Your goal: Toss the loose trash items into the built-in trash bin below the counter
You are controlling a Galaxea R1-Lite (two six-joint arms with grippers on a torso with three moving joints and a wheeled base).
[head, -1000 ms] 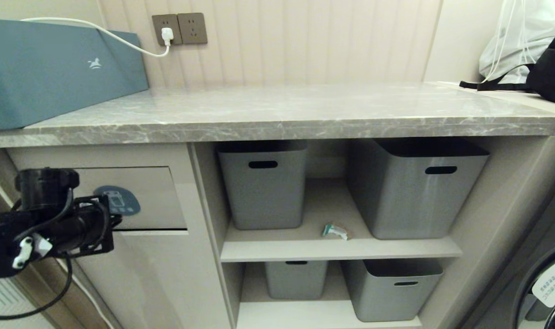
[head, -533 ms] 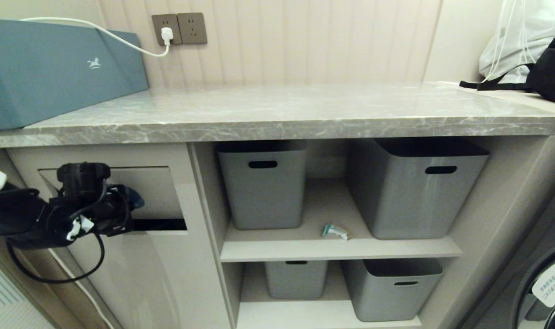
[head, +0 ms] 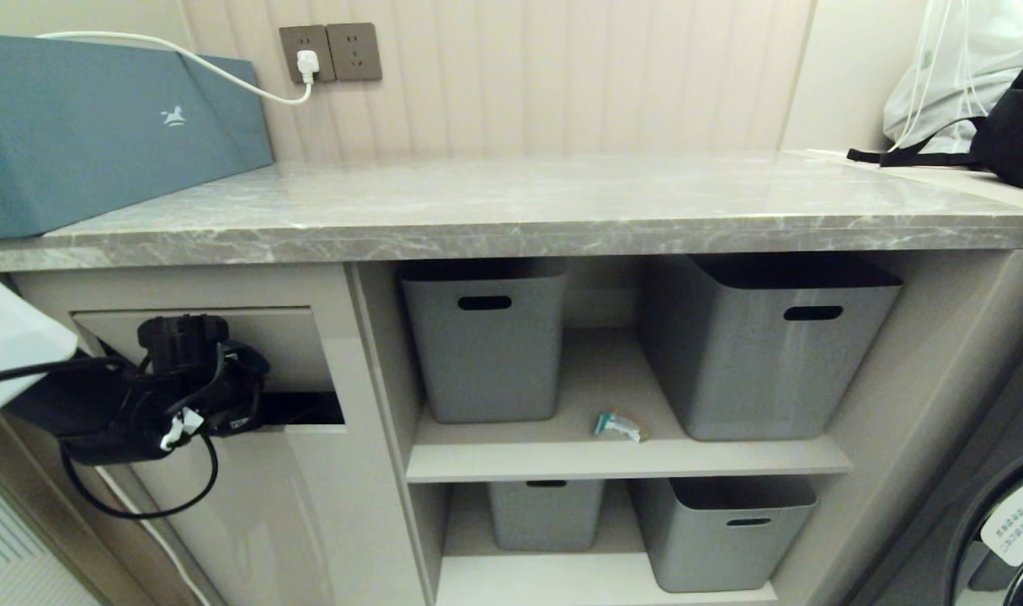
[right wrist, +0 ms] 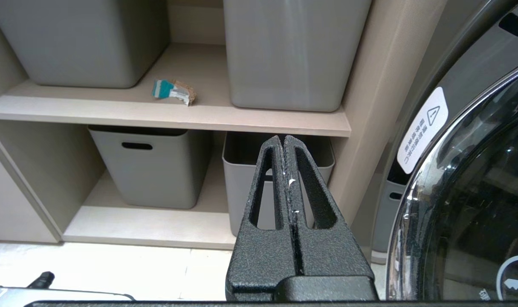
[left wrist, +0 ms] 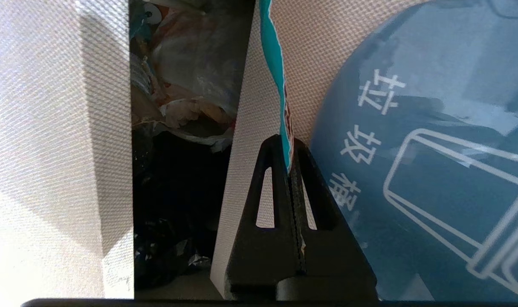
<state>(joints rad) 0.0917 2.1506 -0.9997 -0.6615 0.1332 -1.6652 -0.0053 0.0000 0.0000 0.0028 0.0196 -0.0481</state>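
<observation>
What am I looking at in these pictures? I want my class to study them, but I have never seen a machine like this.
It is a wheeled robot with two arms, each ending in a two-fingered end effector. The wide picture comes from a camera on its head, facing a grey counter with shelves of grey tubs below. The other two come from cameras on its wrists, looking along the fingers.

The left end effector is shut on a teal wrapper sliver and presses against the bin flap, which bears a blue sticker. The flap is tilted inward, and rubbish shows in the dark gap beside it.

The right end effector is shut, holds nothing, and hangs low beside a washing machine door. A crumpled teal-and-white wrapper lies on the upper shelf.
</observation>
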